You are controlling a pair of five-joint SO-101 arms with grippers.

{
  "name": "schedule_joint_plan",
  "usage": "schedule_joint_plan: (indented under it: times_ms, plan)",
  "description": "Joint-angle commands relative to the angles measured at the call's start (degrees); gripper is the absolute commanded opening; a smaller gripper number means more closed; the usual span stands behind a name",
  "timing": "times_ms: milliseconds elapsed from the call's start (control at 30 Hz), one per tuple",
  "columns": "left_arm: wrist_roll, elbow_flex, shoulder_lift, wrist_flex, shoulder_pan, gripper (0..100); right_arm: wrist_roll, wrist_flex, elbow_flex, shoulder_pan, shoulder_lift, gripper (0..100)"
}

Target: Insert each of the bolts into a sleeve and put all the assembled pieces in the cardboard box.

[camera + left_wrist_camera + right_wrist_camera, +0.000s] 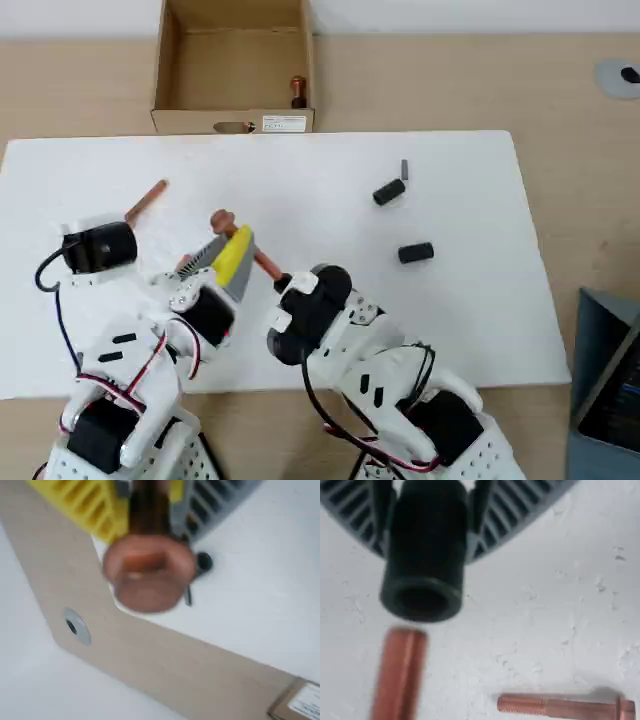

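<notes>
My left gripper (222,245) (150,500), with one yellow and one grey finger, is shut on a copper bolt (245,245) (149,575) held over the white mat. Its hex head faces the left wrist camera. My right gripper (285,288) (427,510) is shut on a black sleeve (422,565). The sleeve's open end faces the bolt's threaded tip (400,670), which sits just short of the opening. A second copper bolt (146,202) (565,707) lies loose on the mat. Two more black sleeves (389,191) (416,253) lie to the right. The cardboard box (170,70) holds one assembled piece (298,92).
The white mat (330,330) covers the wooden table between the arms and the box. A small grey pin (404,169) lies beside the upper sleeve. A grommet hole (622,76) (72,626) sits in the table's far right corner. A dark object (605,380) stands at the right edge.
</notes>
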Motion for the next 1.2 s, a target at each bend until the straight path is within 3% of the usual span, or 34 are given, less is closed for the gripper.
schedule_joint_plan:
  times_ms: [0, 533, 700, 933, 1167]
  plan:
    - [-0.09, -2.20, -0.75, -1.05, 1.32, 0, 0.44, -1.41, -0.48, -0.40, -6.02, 0.9]
    - [0.00, 0.35, -0.66, 2.90, 1.58, 0, 0.35, -3.43, -1.10, -0.31, -6.02, 0.9]
    - [-0.70, 1.23, -0.66, 3.25, 7.47, 0, 0.35, -3.43, -0.92, -0.31, -6.02, 0.9]
    - [-8.53, 1.32, -0.66, 3.43, 13.10, 0, 0.26, -3.43, -0.84, -0.31, -6.02, 0.9]
    - [-10.81, 2.81, -0.66, 10.81, 17.67, 0, 0.26, -3.34, -0.84, -0.31, -6.02, 0.9]
